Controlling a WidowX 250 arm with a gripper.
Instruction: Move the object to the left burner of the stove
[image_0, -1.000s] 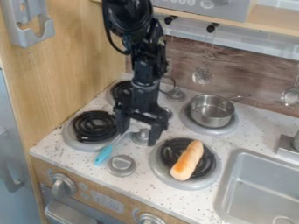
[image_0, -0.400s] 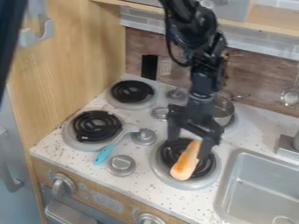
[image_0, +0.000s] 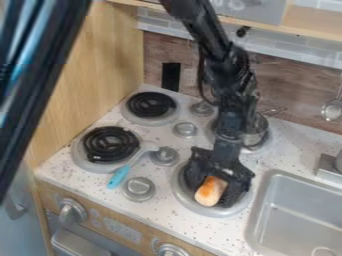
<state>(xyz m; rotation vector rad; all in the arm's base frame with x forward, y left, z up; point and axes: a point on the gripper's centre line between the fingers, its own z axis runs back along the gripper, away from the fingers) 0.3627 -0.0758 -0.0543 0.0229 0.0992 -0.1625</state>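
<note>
Claw is lowered over the front right burner, near the front edge of the counter, and stands open, one finger to each side of the bread roll. Contact between the fingers and the roll cannot be determined. The black arm enters at the top edge of the view and slopes down to the burner. The roll lies on the coil of this burner, its browned end toward the front edge of the counter; its rear part is hidden under the claw. The front left burner is located near the front left corner of the counter. The rear left burner sits farther back, near the back edge. A metal pot rests on the rear right burner, partly covered by the arm. A utensil with a blue handle lies beside the front left burner; its handle points toward the front edge, and its pale head is next to a round grey knob. A second knob is positioned between the utensil and the front right burner. The sink is set into the counter to the right of that burner.
</note>
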